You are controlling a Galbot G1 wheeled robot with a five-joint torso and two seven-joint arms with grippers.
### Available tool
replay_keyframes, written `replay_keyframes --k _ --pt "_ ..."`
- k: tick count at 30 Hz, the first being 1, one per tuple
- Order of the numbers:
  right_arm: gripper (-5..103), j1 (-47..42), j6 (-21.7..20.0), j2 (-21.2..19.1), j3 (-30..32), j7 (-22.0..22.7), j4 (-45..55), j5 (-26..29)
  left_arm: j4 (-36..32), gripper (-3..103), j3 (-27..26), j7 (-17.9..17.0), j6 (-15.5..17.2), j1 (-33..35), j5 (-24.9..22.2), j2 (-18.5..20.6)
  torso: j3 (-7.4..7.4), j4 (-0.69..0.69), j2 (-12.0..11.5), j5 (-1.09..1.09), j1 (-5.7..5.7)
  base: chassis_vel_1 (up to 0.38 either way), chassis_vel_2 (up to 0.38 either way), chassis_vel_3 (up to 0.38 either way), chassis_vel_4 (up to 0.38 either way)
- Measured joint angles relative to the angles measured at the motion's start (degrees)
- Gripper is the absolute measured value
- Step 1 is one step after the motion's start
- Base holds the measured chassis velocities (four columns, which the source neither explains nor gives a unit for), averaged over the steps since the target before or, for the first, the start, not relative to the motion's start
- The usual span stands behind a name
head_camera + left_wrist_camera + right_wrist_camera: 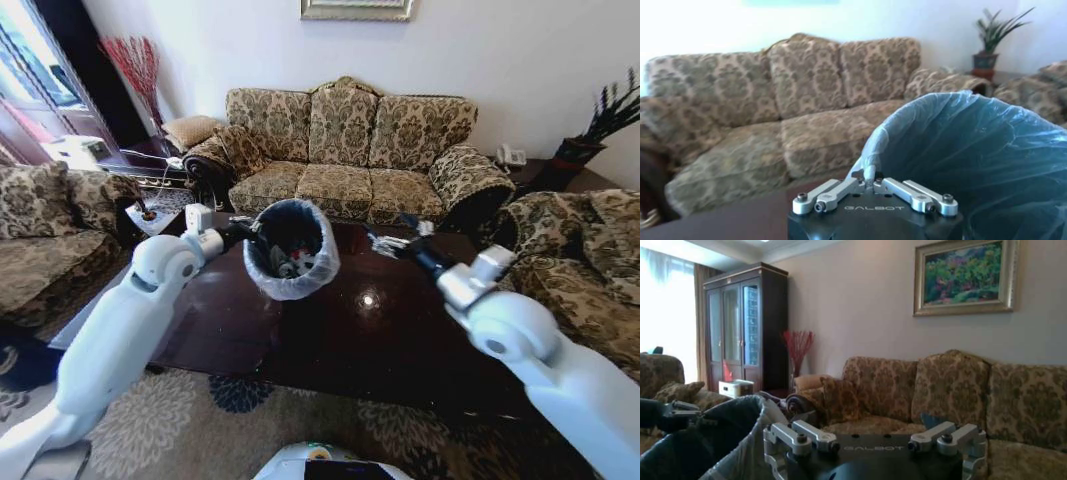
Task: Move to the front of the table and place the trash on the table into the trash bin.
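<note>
Trash (291, 262) is lying inside the small round bag-lined trash bin (262, 278), lifted above the dark glossy wooden table (400, 340); left gripper (871, 184) is pinching its thin, soft, probably slippery rim, right gripper (870, 442) is spread empty beside it.

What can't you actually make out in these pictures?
1. Head view: the trash inside the trash bin is too small to identify.
2. Left wrist view: the trash bin's bag wall hides its contents.
3. Head view: whether the trash bin rests on the table or hangs from the left gripper is unclear.
</note>
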Motion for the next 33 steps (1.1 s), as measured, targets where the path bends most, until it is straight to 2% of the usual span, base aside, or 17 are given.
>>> replay_keyframes --k 2,3,5,7,10,11,14,21,33 --pt "100 -5.49 0.11 1.91 2.88 -0.70 0.95 -2.12 -1.12 0 -1.49 -0.68 0.00 2.21 0.21 -0.28 0.00 0.01 0.00 0.01 0.00 0.000 0.000 0.000 0.000" --pt "100 -5.49 0.11 1.91 2.88 -0.70 0.95 -2.12 -1.12 0 -1.49 -0.68 0.00 2.21 0.21 -0.28 0.00 0.01 0.00 0.01 0.00 0.000 0.000 0.000 0.000" --pt "100 -12.16 0.79 5.44 4.35 -1.07 1.58 -6.50 -3.67 0 -3.51 -1.94 0.00 5.46 0.20 -1.11 0.00 0.00 0.00 0.00 0.00 0.000 0.000 0.000 0.000" --pt "100 -13.28 0.92 6.36 4.47 -1.11 1.63 -7.89 -4.50 0 -4.14 -2.36 0.00 6.34 0.22 -1.32 0.00 0.00 0.00 0.01 0.00 0.000 0.000 0.000 0.000" --pt "100 -16.66 2.05 10.92 3.65 -2.08 0.97 -15.01 -7.85 0 -6.25 -4.31 0.00 9.92 0.58 -2.17 0.00 -0.01 0.00 0.01 0.00 0.000 0.000 0.000 0.000" --pt "100 -16.66 2.05 10.92 3.65 -2.08 0.97 -15.01 -7.85 0 -6.25 -4.31 0.00 9.92 0.58 -2.17 0.00 -0.01 0.00 0.01 0.00 0.000 0.000 0.000 0.000" --pt "100 -17.06 2.44 14.77 0.84 -2.01 0.59 -18.86 -10.12 0 -8.32 -5.61 -1.16 13.56 0.66 -3.53 0.01 0.00 0.00 0.00 0.02 0.000 0.000 0.000 0.000" --pt "100 -16.90 3.66 17.27 -2.86 -2.57 -1.96 -23.99 -12.28 0 -11.12 -5.84 -2.11 16.51 0.33 -4.95 0.01 0.00 -0.01 0.01 0.03 0.091 -0.071 -0.095 0.076" --pt "100 -16.13 3.39 16.68 -4.65 -1.75 -3.42 -24.11 -14.00 0 -11.63 -5.25 -1.92 17.40 0.28 -6.87 -0.02 -0.01 0.01 0.02 -0.05 0.239 -0.229 -0.244 0.217"
